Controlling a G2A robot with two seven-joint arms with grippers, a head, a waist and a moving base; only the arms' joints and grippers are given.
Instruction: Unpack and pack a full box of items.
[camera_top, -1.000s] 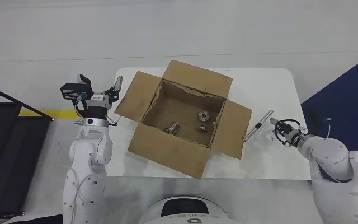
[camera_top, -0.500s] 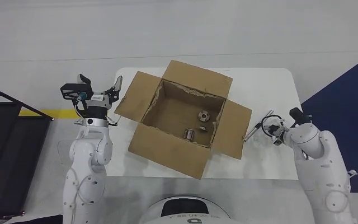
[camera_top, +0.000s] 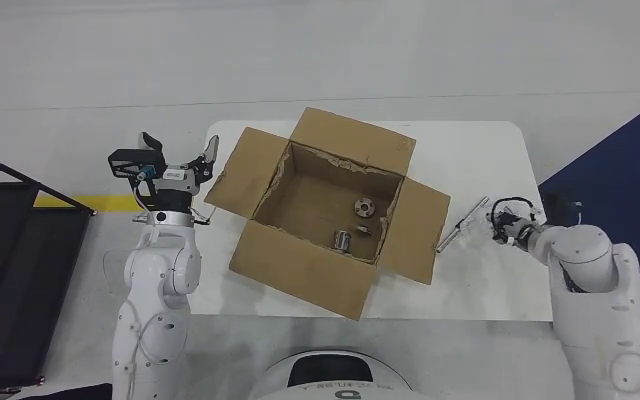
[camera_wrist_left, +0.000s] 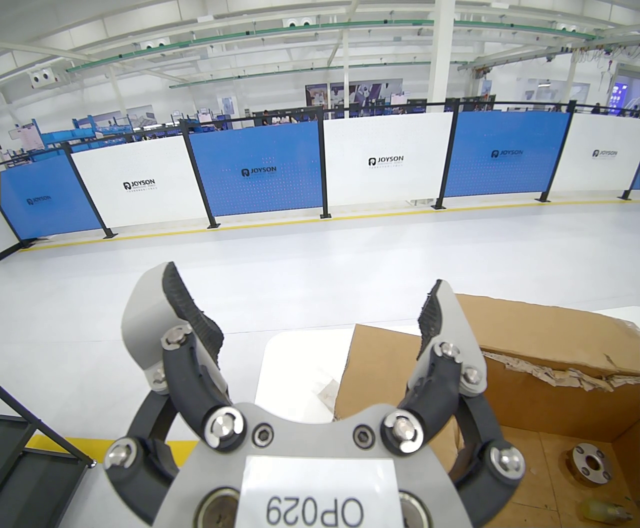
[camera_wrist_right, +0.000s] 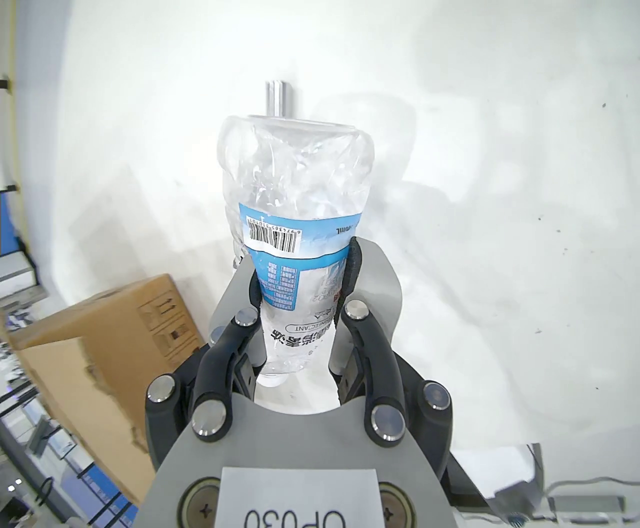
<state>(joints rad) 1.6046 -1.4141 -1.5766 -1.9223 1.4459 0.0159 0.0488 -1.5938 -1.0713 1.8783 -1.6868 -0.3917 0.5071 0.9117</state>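
An open cardboard box (camera_top: 330, 205) stands mid-table with its flaps spread. Inside lie a metal flange (camera_top: 363, 207), a small metal cylinder (camera_top: 343, 239) and a smaller piece (camera_top: 365, 229). My right gripper (camera_wrist_right: 305, 280) is shut on a crumpled clear water bottle (camera_wrist_right: 295, 185) with a blue label, held low over the table to the right of the box, beside a metal rod (camera_top: 462, 224). My left gripper (camera_wrist_left: 305, 315) is open and holds nothing, raised off the table's left end by the box's left flap (camera_wrist_left: 395, 370).
The white table (camera_top: 480, 150) has bare room behind and to the right of the box. A dark rack (camera_top: 25, 250) stands on the floor to the left. The flange (camera_wrist_left: 592, 462) and a yellowish item (camera_wrist_left: 600, 510) lie on the box floor.
The right arm has shifted its pose near the rod, and its gripper has closed on the bottle. The small cylinder in the box has rolled to the right. The left arm has kept still.
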